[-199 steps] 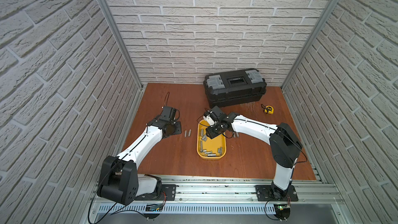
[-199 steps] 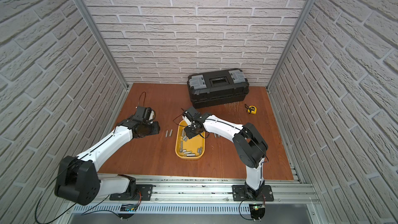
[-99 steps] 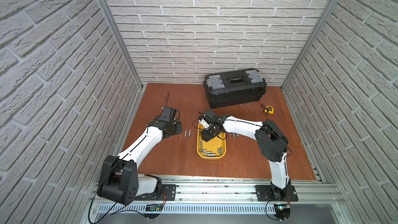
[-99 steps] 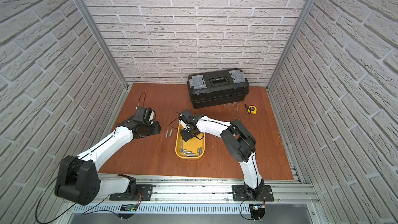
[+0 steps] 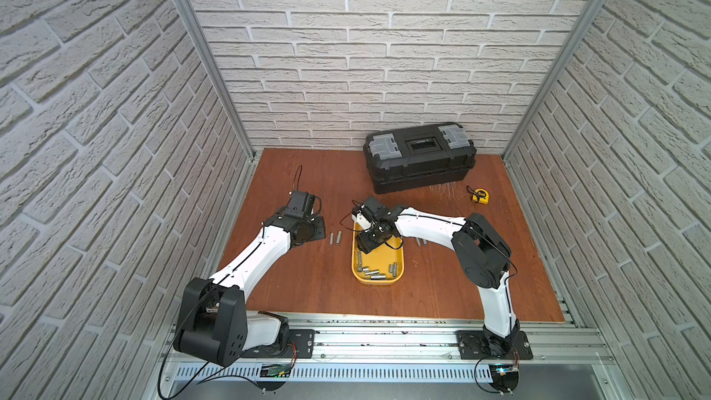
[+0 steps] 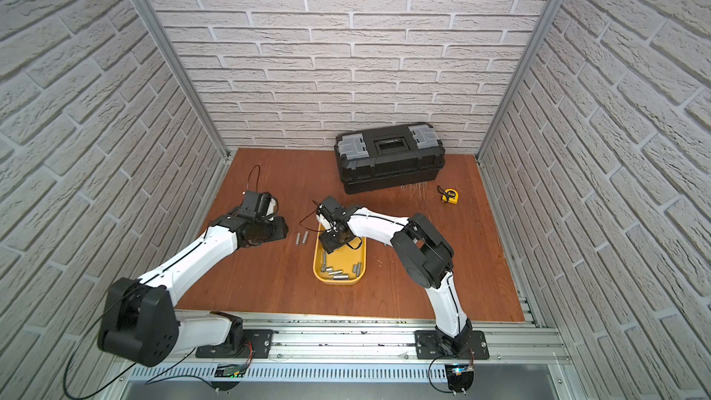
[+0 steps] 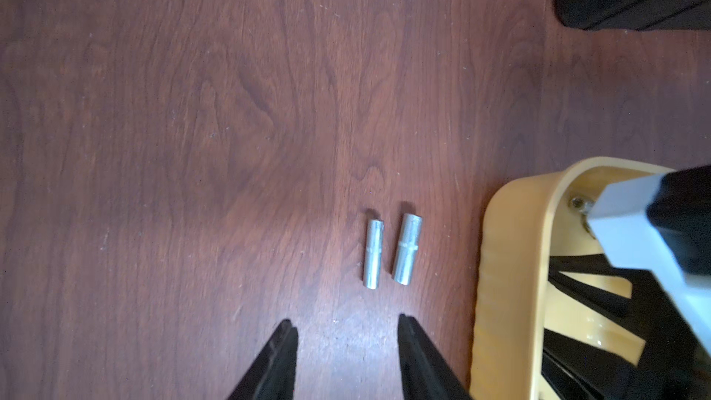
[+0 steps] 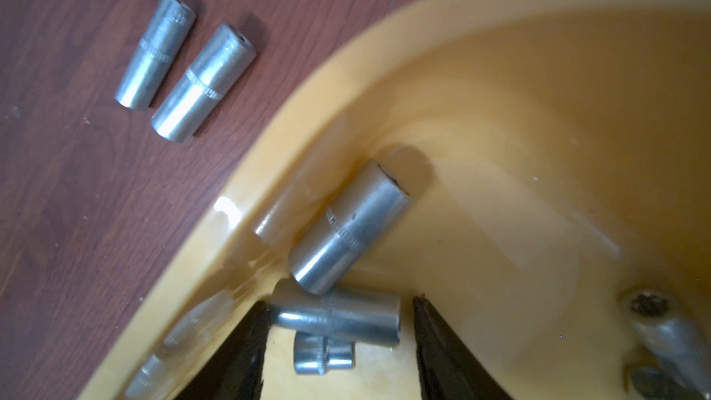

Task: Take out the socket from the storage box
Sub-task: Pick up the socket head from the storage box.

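right hand (image 8: 341,303) is down in the storage box (image 8: 346,71), jaws apart, gripping nothing yet; the socket (image 8: 334,321) lies flat between them, long axis spanning the gap. left hand (image 7: 345,322) hovers open and empty, farther off.

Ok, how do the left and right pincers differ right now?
The left pincer is over bare table, short of two sockets lying outside the storage box; the right pincer is down inside it. Nothing lies between the left jaws; a socket lies between the right ones. Both are open.
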Controlling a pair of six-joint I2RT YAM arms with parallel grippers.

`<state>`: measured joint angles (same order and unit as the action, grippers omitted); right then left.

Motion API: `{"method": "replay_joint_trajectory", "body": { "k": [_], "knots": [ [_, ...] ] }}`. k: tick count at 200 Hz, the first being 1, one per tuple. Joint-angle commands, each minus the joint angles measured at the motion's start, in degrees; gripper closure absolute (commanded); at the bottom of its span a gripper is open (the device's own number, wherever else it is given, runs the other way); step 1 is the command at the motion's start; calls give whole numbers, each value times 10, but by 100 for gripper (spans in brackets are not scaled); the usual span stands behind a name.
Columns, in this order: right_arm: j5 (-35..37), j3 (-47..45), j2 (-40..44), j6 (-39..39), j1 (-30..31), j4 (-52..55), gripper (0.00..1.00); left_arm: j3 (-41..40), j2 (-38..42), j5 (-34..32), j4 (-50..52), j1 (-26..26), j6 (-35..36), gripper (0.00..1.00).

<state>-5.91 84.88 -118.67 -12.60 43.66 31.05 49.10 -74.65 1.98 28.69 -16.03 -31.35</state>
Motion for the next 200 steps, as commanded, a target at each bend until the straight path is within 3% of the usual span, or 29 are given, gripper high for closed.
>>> {"method": "replay_joint_trajectory", "body": {
  "k": [1, 105, 153, 200],
  "knots": [
    [-7, 16, -8, 4, 6, -6, 38, -5, -4, 4, -13, 4, -3, 53],
    [10, 16, -22, 5, 10, 10, 42, -8, -3, 3, -13, 4, -4, 52],
    [18, 16, -22, 5, 11, 17, 49, -8, 0, 2, -13, 4, -4, 52],
    [41, 11, -18, 9, 15, 33, 48, -8, 0, 3, -13, 4, -4, 52]
  ]
}}
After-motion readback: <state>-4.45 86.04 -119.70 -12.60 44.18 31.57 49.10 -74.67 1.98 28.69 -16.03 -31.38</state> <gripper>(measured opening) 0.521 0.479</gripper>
